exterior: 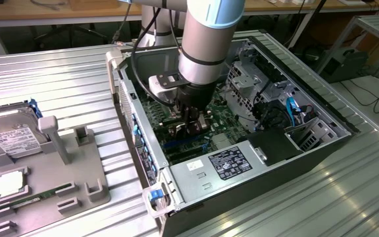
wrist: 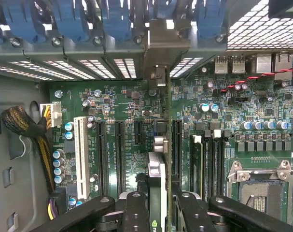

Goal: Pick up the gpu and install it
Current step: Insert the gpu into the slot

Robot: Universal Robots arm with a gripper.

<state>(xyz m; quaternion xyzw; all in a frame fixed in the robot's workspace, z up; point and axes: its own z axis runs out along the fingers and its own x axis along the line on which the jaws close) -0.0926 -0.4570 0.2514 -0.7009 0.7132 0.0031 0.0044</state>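
Around: blue slot clips [wrist: 71,21], motherboard [wrist: 262,121], power supply [exterior: 232,163].
Gpu [wrist: 161,159]: edge-on between fingers, over slots.
Gripper [wrist: 160,212]: pinching gpu.

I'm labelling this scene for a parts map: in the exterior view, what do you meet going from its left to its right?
Hard drive on the grey fixture → open computer case → gripper holding the gpu above the motherboard → power supply → drive cage.
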